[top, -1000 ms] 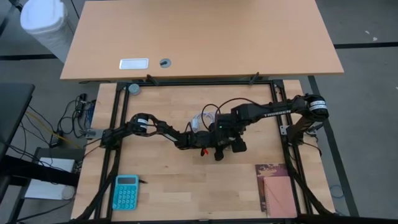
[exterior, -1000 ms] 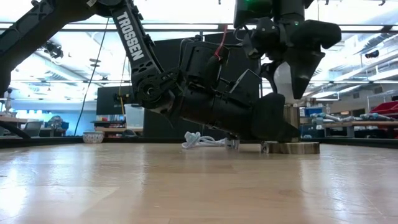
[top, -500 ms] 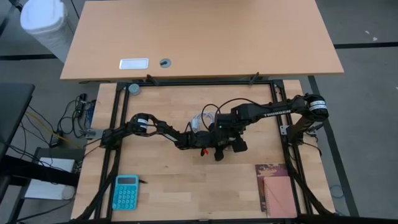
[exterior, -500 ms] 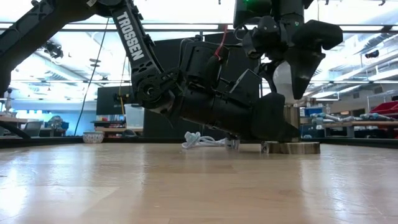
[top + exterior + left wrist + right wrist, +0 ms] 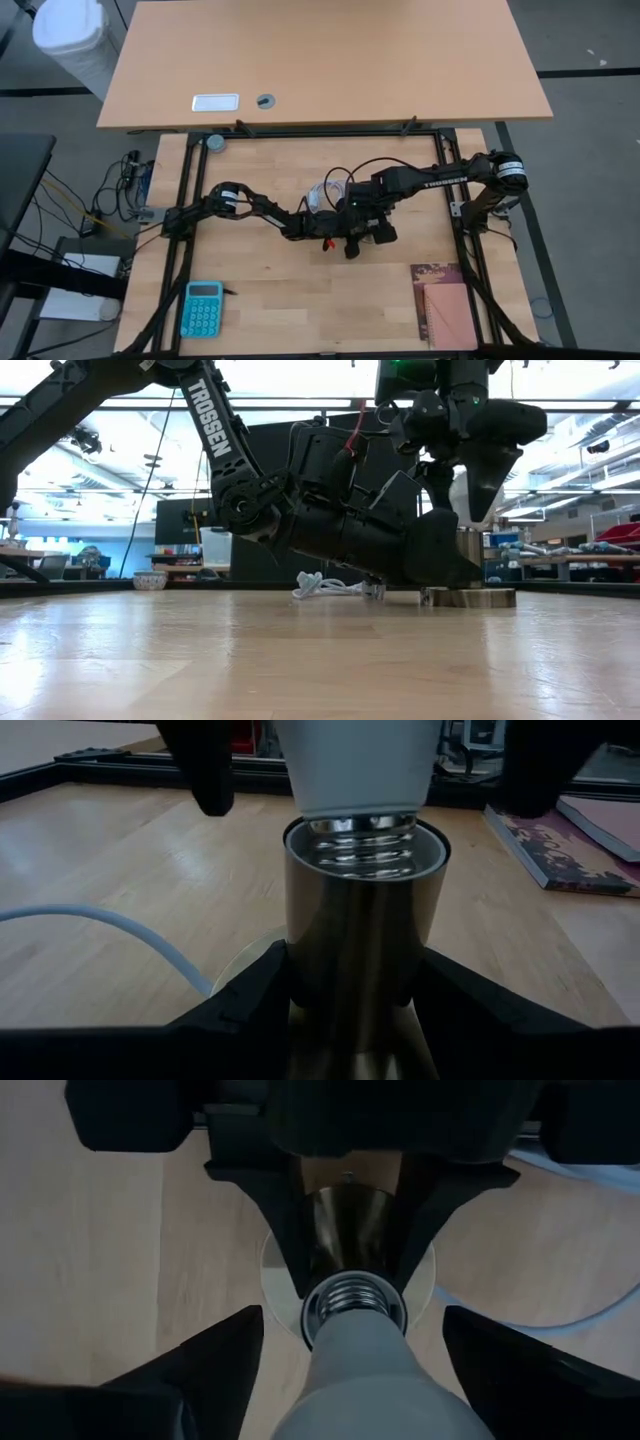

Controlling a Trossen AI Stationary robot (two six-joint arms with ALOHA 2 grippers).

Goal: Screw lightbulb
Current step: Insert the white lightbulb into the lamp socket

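From above, we see the counter (image 5: 260, 310) evenly and brightly lit, with only soft, short shadows beneath the arms. At counter height, bright ceiling light strips (image 5: 300, 400) backlight the arms into near silhouettes, and the wood carries a pale sheen. In the wrist views, the metal socket (image 5: 362, 920) shows streaked reflections, while the nearest lightbulb (image 5: 362, 1370) surface and dark fingers (image 5: 190, 1370) appear soft.

The word "TROSSEN" stood in white capitals on an arm (image 5: 213, 420) in the low view. The same brand lettering showed in white on the right arm (image 5: 443, 181) in the high view, small and barely readable. No other text, label or number could be read.
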